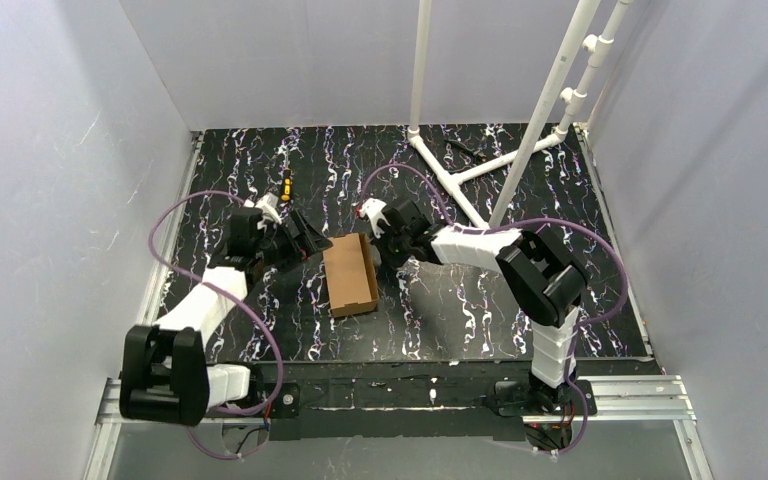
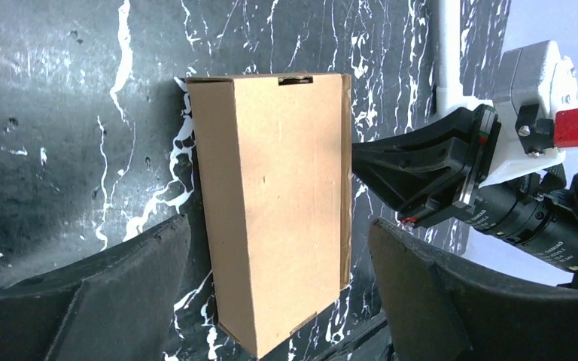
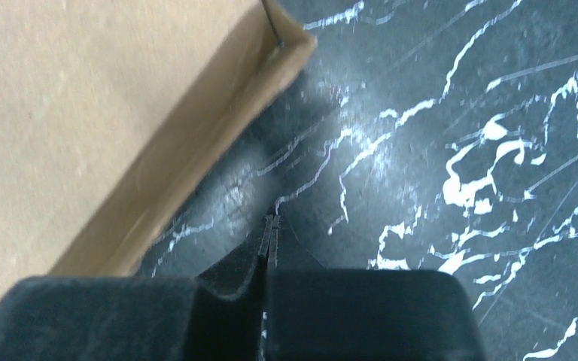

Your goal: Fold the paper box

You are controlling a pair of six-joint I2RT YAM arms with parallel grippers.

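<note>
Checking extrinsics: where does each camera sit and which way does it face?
Top external: high behind the robot, looking down on the table; left arm, right arm, left gripper and right gripper flank the box.
Left wrist: on that wrist, facing the box; own spread fingers show.
Right wrist: on that wrist, facing the table; own shut fingers show.
Shared: all three catch the box.

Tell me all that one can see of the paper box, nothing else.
The paper box is plain brown corrugated cardboard, folded into an oblong block with a small tab slot at one end. It lies flat on the black marbled table. The open left gripper faces one long side, the shut right gripper the other; neither grips it.
</note>
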